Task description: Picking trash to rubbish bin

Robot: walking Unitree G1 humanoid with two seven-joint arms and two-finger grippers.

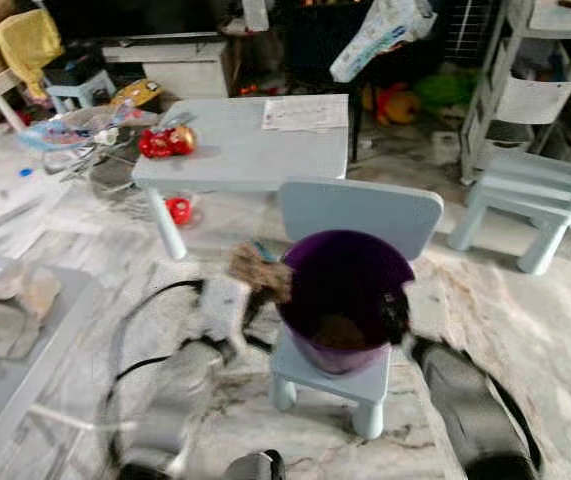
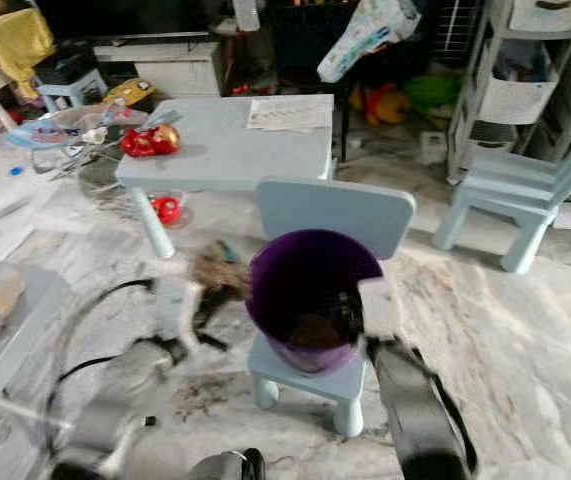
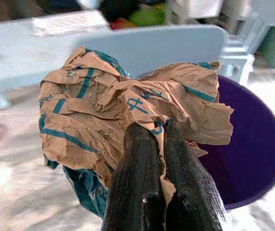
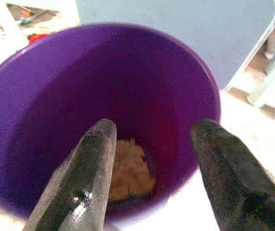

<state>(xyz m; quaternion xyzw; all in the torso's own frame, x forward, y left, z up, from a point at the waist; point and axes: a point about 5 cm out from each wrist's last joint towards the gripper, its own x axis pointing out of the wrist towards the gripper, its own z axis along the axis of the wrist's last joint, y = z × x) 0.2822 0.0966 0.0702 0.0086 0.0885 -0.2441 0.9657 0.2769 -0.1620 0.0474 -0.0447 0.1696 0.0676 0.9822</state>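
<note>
A purple bin (image 1: 345,300) stands on the seat of a small pale-blue chair (image 1: 360,215). Brown paper trash (image 4: 130,171) lies on its bottom. My left gripper (image 3: 159,132) is shut on a crumpled brown paper bag with teal print (image 3: 118,106), held just left of the bin's rim (image 1: 260,268). My right gripper (image 4: 149,132) is open right above the bin's mouth at its right rim, with nothing between its fingers (image 4: 91,159).
A pale-blue table (image 1: 245,145) behind the chair holds a red toy (image 1: 165,142) and a paper sheet (image 1: 305,112). A second chair (image 1: 535,200) and white shelves (image 1: 540,70) stand at the right. Clutter lies on the marble floor at the left, a grey mat (image 1: 25,350) nearby.
</note>
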